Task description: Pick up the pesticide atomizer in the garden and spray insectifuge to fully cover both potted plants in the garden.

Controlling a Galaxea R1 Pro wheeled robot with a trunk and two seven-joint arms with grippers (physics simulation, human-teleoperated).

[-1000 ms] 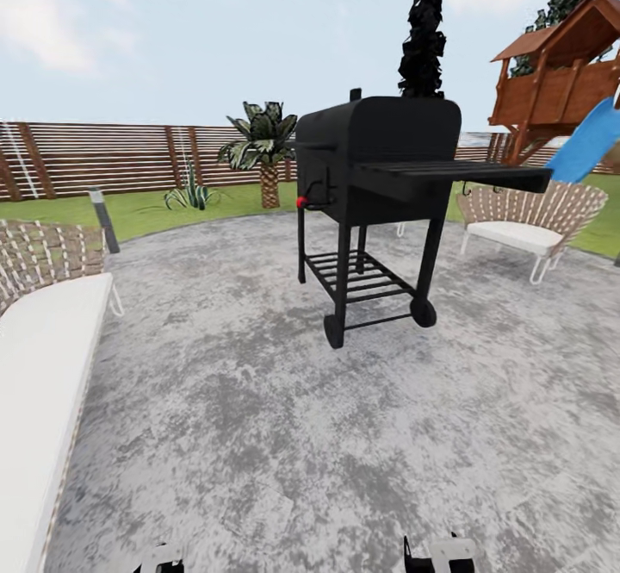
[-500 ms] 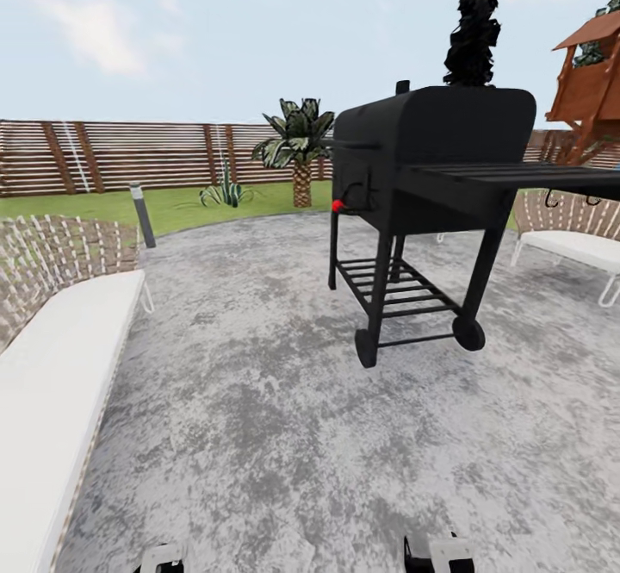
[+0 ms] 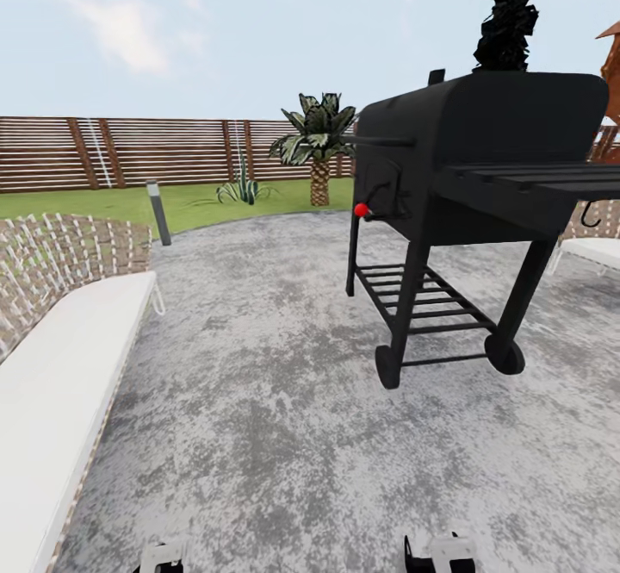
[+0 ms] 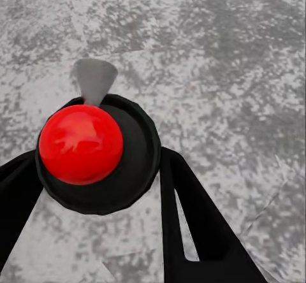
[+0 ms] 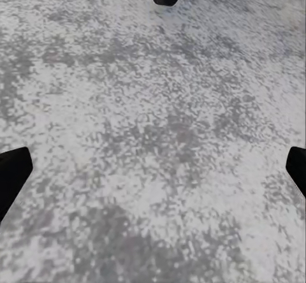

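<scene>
The robot is standing on the garden's grey patio [image 3: 258,401], with a black grill [image 3: 482,159] at two o'clock and the lawn [image 3: 207,207] at eleven. The left gripper [image 4: 95,168] is keeping its jaws spread on both sides of a red-domed black disc [image 4: 81,144]. The right gripper [image 5: 153,168] is holding its jaws wide apart.

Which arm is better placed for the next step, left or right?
Left: the right gripper hangs open over the patio, while the left gripper has a red-topped black atomizer between its fingers.
</scene>
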